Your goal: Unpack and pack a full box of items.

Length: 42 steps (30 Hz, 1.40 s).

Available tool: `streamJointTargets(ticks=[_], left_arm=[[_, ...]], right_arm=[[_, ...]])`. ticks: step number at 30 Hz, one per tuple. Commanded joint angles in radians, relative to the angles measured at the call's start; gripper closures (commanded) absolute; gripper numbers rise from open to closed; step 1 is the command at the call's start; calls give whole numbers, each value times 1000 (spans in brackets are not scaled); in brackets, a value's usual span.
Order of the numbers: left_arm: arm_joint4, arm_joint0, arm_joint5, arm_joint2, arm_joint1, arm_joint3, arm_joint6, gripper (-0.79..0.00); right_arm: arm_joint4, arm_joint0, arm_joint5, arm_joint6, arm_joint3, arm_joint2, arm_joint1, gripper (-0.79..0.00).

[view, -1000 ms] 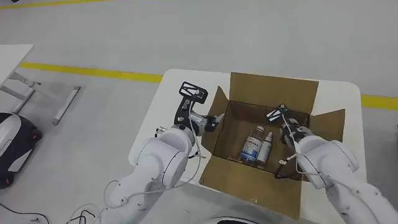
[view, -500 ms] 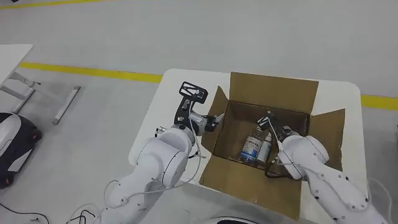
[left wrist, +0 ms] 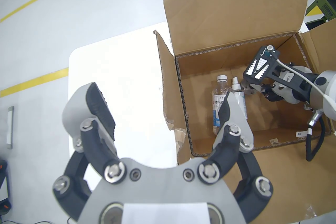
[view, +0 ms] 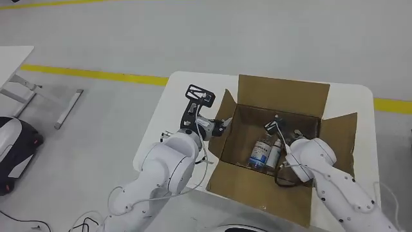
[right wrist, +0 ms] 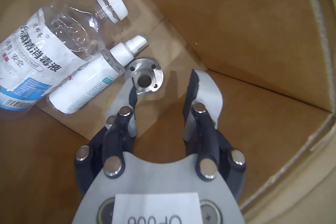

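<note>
We see a white table [view: 177, 103] carrying an open cardboard box [view: 283, 93], its flaps standing up. The left gripper [left wrist: 160, 92] hangs outside the box with its fingers spread wide and nothing between them. One finger is over bare table and the other shows in front of the bottles in the box.

The right gripper [right wrist: 162, 80] is down inside the box [right wrist: 236, 12], with its fingers apart and nothing clamped.

A clear bottle [right wrist: 52, 38] with a white cap lies on its side on the box floor, out beyond the right gripper's fingertips and to one side of them. A smaller white spray bottle [right wrist: 89, 80] lies touching it, on the side nearer those fingers.

A small round metal flange [right wrist: 143, 76] sits just beside the spray bottle's nozzle. One right fingertip overlaps its rim, and we cannot tell whether they touch.
</note>
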Motion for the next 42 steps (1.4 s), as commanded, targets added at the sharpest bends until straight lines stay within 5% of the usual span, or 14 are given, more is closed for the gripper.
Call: streamJointTargets(ticks=[1,5,7,10,12,13,19,29,34,42], left_arm=[[0,0,0,0,0,0,0,-785],[0,0,0,0,0,0,0,-785],[0,0,0,0,0,0,0,-785],[0,0,0,0,0,0,0,-785],[0,0,0,0,0,0,0,-785],[0,0,0,0,0,0,0,-785],[0,0,0,0,0,0,0,-785],[0,0,0,0,0,0,0,-785],[0,0,0,0,0,0,0,-785],[0,0,0,0,0,0,0,-785]], right_arm=[[-2,-8,-5,1,-22,21,3,-702],[25,-43,-14,-9,-122,107,20,-659],[46,-73,-33,-11,-198,175,36,-566],[106,-129,-83,-31,-334,306,62,-286],[116,-156,-121,-43,-396,367,74,-34],[128,-173,-142,-58,-434,402,81,0],[229,-301,-321,-176,-603,634,119,0],[484,-536,-528,-302,-691,1020,160,0],[537,-661,-501,-335,-682,1202,170,0],[618,-785,-511,-390,-636,1316,175,0]])
